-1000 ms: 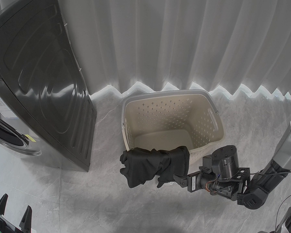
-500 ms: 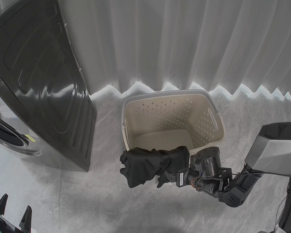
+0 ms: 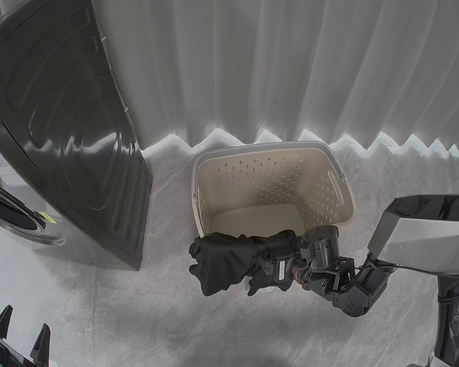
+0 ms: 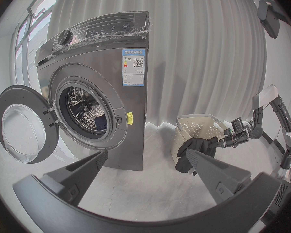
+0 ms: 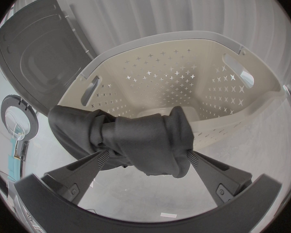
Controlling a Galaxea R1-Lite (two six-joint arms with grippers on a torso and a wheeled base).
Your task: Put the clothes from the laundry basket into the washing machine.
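Observation:
A black garment point(image 3: 228, 263) hangs over the near rim of the cream laundry basket point(image 3: 270, 146), which holds nothing else. My right gripper point(image 3: 266, 270) is at the garment's right end. In the right wrist view this gripper point(image 5: 147, 154) is open, one finger on each side of the bunched garment point(image 5: 142, 139), with the basket point(image 5: 171, 38) behind. My left gripper point(image 3: 24, 322) is open low at the near left, holding nothing. In the left wrist view it point(image 4: 146, 152) faces the washing machine's point(image 4: 84, 112) open drum, and the garment point(image 4: 195, 146) shows farther off.
The washing machine point(image 3: 61, 128) stands at the left with its round door point(image 4: 22, 123) swung open. White curtains point(image 3: 290, 52) hang behind the basket. Bare grey floor point(image 3: 163, 307) lies between the machine and the basket.
My right arm has moved left toward the garment, and its fingers now straddle the garment's right end. The garment, basket and left gripper have stayed put.

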